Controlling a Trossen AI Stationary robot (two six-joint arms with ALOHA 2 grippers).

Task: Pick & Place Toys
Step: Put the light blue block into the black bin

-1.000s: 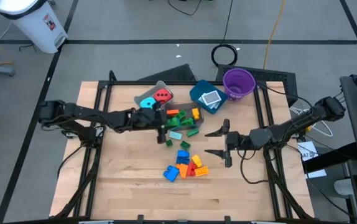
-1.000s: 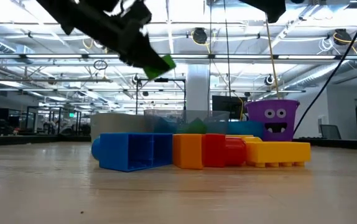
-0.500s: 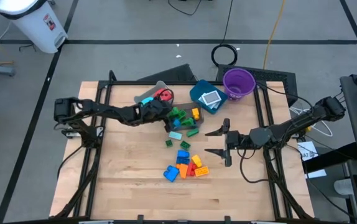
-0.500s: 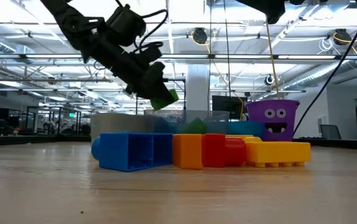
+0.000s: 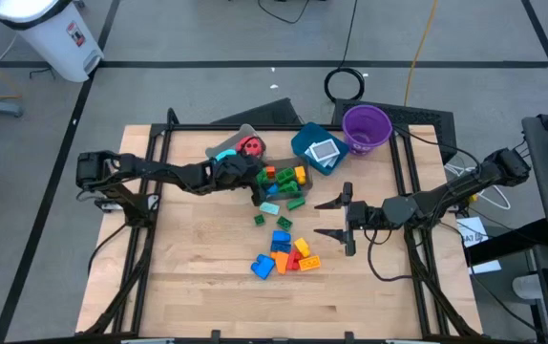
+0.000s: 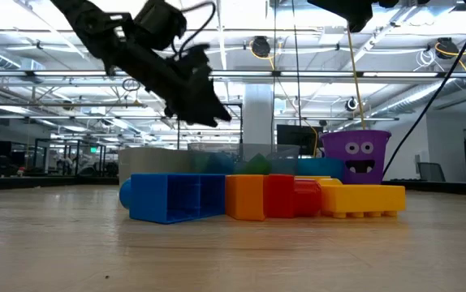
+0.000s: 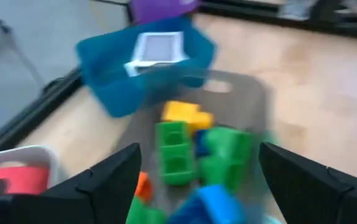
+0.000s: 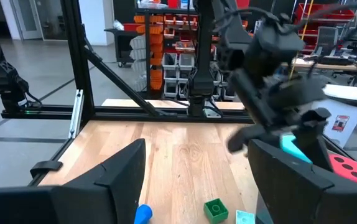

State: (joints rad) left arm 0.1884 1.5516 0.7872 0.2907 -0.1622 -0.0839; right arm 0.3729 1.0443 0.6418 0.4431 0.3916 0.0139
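Low view: bricks (image 6: 261,197) on wood table (image 6: 233,251), warehouse ceiling lights behind

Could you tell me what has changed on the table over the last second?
The left gripper carried a green brick from above the loose toys back over the dark bin and let it go; its fingers now stand open and empty above the bricks there. The right gripper stayed open and waiting beside the pile. The brick pile, the teal bin and the purple cup did not move.

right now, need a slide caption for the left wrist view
Open left gripper over the dark bin of green and yellow bricks, teal bin holding a card behind.
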